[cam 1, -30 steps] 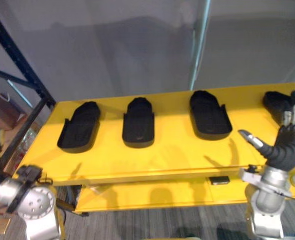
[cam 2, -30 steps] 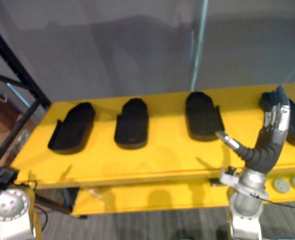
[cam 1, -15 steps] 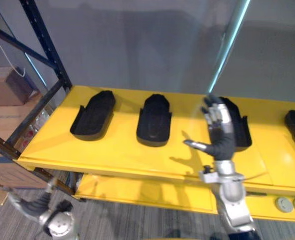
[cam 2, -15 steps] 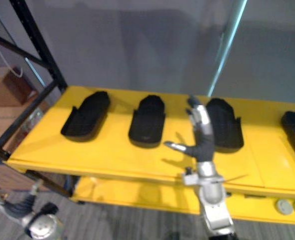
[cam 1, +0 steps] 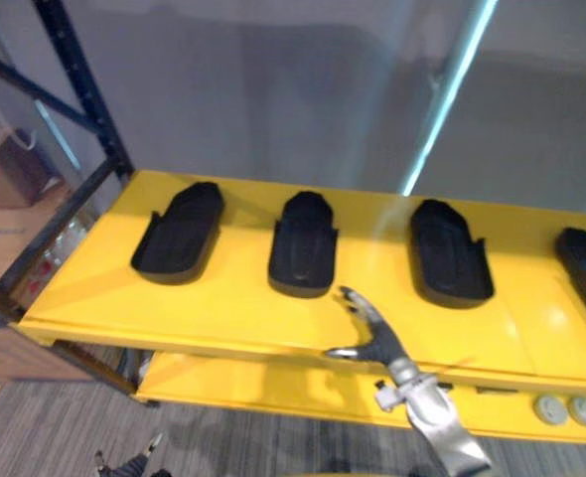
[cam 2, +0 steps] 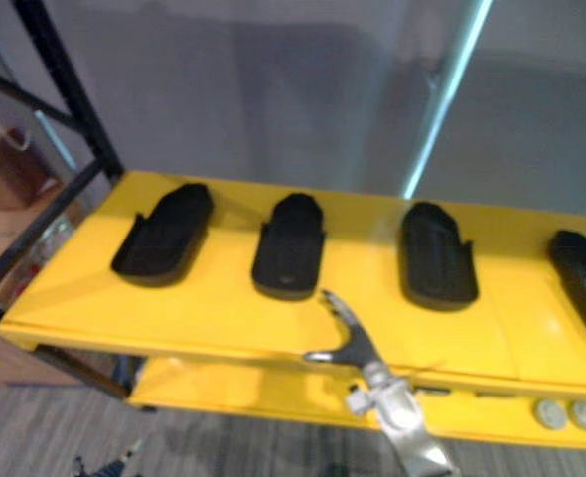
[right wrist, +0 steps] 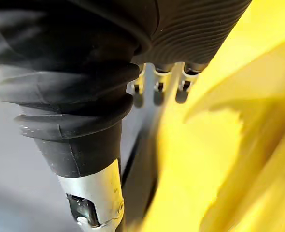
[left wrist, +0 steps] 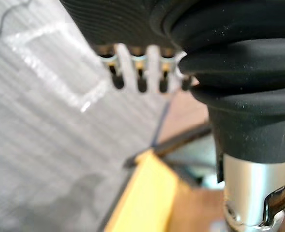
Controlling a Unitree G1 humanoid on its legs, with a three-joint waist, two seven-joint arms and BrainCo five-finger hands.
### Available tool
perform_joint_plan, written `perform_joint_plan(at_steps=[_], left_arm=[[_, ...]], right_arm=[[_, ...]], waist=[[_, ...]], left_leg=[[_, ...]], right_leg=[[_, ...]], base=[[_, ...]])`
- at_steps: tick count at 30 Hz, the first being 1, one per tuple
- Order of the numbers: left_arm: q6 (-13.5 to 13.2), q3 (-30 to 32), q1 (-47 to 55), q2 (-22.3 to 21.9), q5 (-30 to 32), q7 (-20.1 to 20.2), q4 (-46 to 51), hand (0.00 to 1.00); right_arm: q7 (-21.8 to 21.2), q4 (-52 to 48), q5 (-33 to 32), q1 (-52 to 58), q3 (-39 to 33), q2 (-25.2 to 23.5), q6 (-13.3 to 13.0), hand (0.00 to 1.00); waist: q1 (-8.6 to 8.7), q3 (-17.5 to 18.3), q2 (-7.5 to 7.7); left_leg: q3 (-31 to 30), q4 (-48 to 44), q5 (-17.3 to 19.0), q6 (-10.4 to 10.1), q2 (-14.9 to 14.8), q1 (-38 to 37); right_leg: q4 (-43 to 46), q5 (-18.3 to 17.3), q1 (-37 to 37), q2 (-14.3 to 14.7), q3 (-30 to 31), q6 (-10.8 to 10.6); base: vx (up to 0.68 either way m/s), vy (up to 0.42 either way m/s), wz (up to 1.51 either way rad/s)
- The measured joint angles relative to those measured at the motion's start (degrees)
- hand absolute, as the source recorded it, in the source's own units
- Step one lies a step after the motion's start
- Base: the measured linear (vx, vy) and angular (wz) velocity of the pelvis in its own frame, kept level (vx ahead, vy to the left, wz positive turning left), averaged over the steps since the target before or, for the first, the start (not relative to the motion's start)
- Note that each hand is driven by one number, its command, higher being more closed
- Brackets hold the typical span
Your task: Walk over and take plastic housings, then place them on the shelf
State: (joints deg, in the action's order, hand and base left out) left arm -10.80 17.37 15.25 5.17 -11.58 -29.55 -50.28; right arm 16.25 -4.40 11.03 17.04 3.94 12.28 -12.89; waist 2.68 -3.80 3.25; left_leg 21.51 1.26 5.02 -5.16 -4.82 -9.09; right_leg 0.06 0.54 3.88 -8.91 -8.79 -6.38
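My right robot hand (cam 1: 369, 333) hung splayed, empty, by the shelf (cam 1: 223, 298) with four plastic housings (cam 1: 303, 243). I couldn't read my left robot hand (left wrist: 123, 19).

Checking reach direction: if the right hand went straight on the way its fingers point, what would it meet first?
Likely the second housing from the left, at its near end: the right hand, fingers open, aims there across the yellow shelf. Height is unclear.

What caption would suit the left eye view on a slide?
Open right hand at the front edge of the yellow shelf; four black plastic housings lie in a row on it.
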Motion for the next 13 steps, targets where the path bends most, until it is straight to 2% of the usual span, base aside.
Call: perform_joint_plan(at_steps=[1,2,3,6,7,8,9,10,11,13], left_arm=[[1.00,0.01,0.49,0.04,-2.01,1.72,-1.96,0.00],[1.13,0.02,0.50,0.03,-2.75,2.37,-2.97,0.00],[1.63,0.03,0.71,0.03,-4.48,3.96,-4.95,0.00],[2.52,-0.07,1.07,-0.08,-6.02,5.81,-6.44,0.00],[2.69,-0.07,1.28,-0.07,-6.01,6.02,-6.63,0.00],[3.22,-0.14,1.47,-0.07,-6.00,6.18,-6.66,0.00],[3.60,-0.28,1.49,-0.07,-6.00,6.34,-6.65,0.00],[3.83,-0.47,1.40,-0.05,-6.03,6.41,-6.64,0.00],[4.87,-1.20,1.16,-0.03,-6.05,7.00,-6.66,0.00],[5.60,-2.05,0.52,-0.01,-6.06,7.29,-6.66,0.00]], right_arm=[[6.74,-1.04,1.03,1.76,-5.78,-1.23,-1.73,0.00],[9.43,-1.44,1.03,2.41,-8.31,-1.65,-2.50,0.00],[16.32,-1.66,1.02,3.70,-14.14,-2.49,-4.10,0.00],[25.63,-0.85,-1.51,5.67,-24.14,-3.98,-7.37,0.00],[26.73,-0.34,-2.35,6.04,-25.85,-4.26,-8.21,0.00],[27.64,1.71,-4.85,6.76,-28.41,-4.68,-10.20,0.00],[26.98,4.62,-8.06,7.46,-29.75,-4.99,-11.52,0.00],[25.70,6.21,-10.50,7.72,-29.93,-5.25,-11.81,0.00],[20.78,12.17,-17.51,8.38,-29.59,-6.20,-11.00,0.00],[17.49,16.85,-21.73,8.59,-29.38,-7.53,-9.97,0.00]], waist=[[1.65,-0.05,-0.14],[1.98,-0.16,-0.32],[3.04,-0.10,-0.62],[4.38,-0.41,-1.60],[4.55,-0.28,-2.03],[5.03,-0.29,-2.06],[5.84,-0.01,-2.47],[6.13,-0.07,-2.52],[6.28,-0.15,-2.65],[6.28,-0.21,-2.58]], left_leg=[[1.36,0.01,0.09,-0.16,-0.23,-0.60],[2.14,0.05,0.12,-0.25,-0.40,-0.96],[3.51,0.05,0.24,-0.48,-0.72,-1.45],[5.82,0.05,0.63,-1.10,-1.31,-3.18],[6.15,0.07,0.71,-1.21,-1.44,-3.41],[7.10,0.08,0.85,-1.43,-1.72,-4.03],[7.34,0.09,0.88,-1.48,-1.84,-4.23],[7.48,0.12,0.89,-1.50,-1.89,-4.43],[8.72,0.14,1.03,-1.74,-2.07,-5.01],[8.84,0.17,1.04,-1.75,-2.10,-5.11]], right_leg=[[0.07,-0.08,-0.40,0.23,1.27,-0.08],[0.17,-0.08,-0.53,0.44,1.85,-0.08],[0.42,-0.07,-0.82,1.01,3.13,-0.08],[0.65,-0.07,-0.72,2.04,5.15,-0.08],[0.65,-0.07,-0.78,2.06,5.63,-0.08],[0.66,-0.07,-0.63,2.33,6.19,-0.07],[0.64,-0.07,-0.62,2.51,6.45,-0.07],[0.65,-0.06,-0.57,2.59,6.61,-0.07],[0.66,-0.02,-0.57,2.95,7.50,-0.01],[0.62,-0.01,-0.48,2.99,7.53,0.00]], base=[[-0.06,-0.023,-0.48],[-0.09,-0.039,-0.60],[-0.06,-0.042,-0.50],[-0.05,-0.033,-0.39],[-0.03,-0.024,-0.37],[-0.02,-0.022,-0.27],[-0.01,-0.024,-0.22],[-0.03,-0.035,-0.26],[-0.03,-0.023,-0.23],[-0.02,-0.011,-0.10]])
